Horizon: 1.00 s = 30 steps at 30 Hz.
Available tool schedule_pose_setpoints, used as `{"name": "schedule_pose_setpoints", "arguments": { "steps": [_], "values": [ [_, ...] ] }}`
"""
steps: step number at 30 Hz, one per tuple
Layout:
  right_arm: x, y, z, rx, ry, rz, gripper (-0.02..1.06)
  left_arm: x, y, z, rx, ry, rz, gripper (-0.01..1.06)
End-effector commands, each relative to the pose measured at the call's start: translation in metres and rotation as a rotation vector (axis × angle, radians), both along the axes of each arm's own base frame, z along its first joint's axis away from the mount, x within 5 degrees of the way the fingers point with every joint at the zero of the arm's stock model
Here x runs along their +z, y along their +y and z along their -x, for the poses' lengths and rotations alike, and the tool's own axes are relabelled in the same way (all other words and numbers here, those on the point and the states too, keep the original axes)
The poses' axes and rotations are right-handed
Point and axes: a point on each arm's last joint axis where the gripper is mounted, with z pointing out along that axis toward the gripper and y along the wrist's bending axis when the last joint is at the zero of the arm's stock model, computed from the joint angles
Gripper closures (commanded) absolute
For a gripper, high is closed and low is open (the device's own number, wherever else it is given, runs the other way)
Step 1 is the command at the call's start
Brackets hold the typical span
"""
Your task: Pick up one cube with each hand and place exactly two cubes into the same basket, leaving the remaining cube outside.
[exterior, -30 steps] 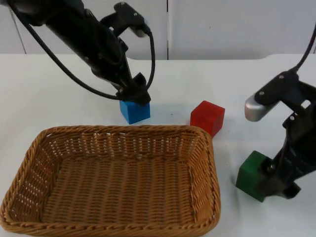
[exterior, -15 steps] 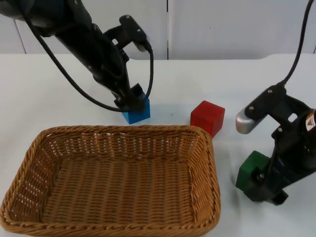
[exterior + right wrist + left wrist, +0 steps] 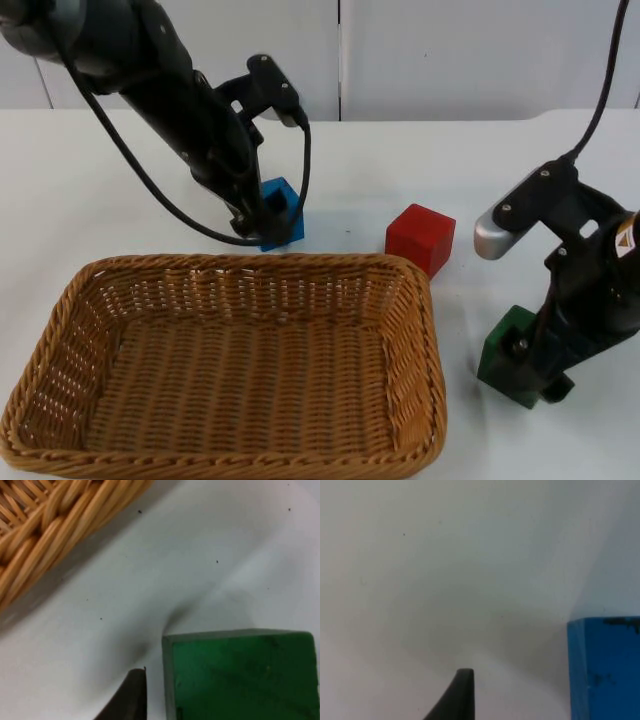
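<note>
blue cube — left hand lower around it than before

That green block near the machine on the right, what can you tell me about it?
The green cube is a plain, solid-looking block with sharp edges and a matte face, its material unclear. It sits on the white table, beside the wicker basket but outside it, apart from the red cube. The right gripper has come down over it, hiding its far side; the jaws are open and do not grip it.
</note>
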Motion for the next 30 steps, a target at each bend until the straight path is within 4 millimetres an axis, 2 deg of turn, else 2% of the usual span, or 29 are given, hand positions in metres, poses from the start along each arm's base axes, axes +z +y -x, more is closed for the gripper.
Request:
{"name": "schedule_pose_setpoints", "arguments": {
  "steps": [1, 6, 10, 12, 14, 15, 17, 18, 22, 23, 24, 25, 30],
  "values": [
    [0.002, 0.003, -0.001, 0.015, -0.018, -0.004, -0.01, 0.003, 0.000, -0.002, -0.008, -0.018, -0.009, 0.06],
    [0.002, 0.003, -0.001, 0.012, -0.015, -0.004, 0.04, 0.003, 0.000, -0.002, -0.008, -0.018, -0.009, 0.06],
    [0.001, 0.002, 0.000, 0.012, -0.006, 0.000, 0.18, 0.003, 0.000, -0.002, -0.007, -0.022, -0.009, 0.10],
    [0.001, 0.002, 0.000, 0.012, -0.003, 0.002, 0.30, 0.003, 0.000, -0.002, -0.007, -0.022, -0.009, 0.20],
    [0.001, 0.002, 0.000, 0.010, -0.001, 0.002, 0.42, 0.003, 0.000, -0.002, -0.007, -0.022, -0.009, 0.36],
    [0.001, 0.002, 0.000, 0.010, -0.001, 0.002, 0.42, 0.003, 0.000, -0.002, -0.007, -0.022, -0.009, 0.36],
    [0.001, 0.002, 0.000, 0.010, -0.001, 0.002, 0.59, 0.005, 0.000, -0.002, -0.008, -0.024, -0.008, 0.61],
    [0.001, 0.002, 0.000, 0.010, -0.001, 0.002, 0.59, 0.005, 0.000, -0.002, -0.008, -0.024, -0.008, 0.61],
    [0.002, 0.001, 0.001, 0.012, 0.009, 0.008, 0.90, 0.008, -0.001, 0.000, -0.008, -0.010, 0.004, 0.99],
    [0.005, 0.001, 0.002, 0.013, 0.013, 0.010, 0.97, 0.011, -0.001, 0.000, -0.006, -0.011, 0.009, 1.05],
    [0.005, 0.001, 0.002, 0.013, 0.013, 0.010, 0.97, 0.011, -0.001, 0.000, -0.006, -0.011, 0.009, 1.05],
    [0.009, 0.001, 0.003, 0.013, 0.010, 0.008, 1.05, 0.013, -0.001, 0.000, -0.005, -0.016, 0.012, 1.05],
    [0.039, -0.002, 0.009, 0.014, -0.020, -0.011, 1.05, 0.038, -0.003, 0.003, -0.013, -0.022, 0.036, 1.05]
  ]
}}
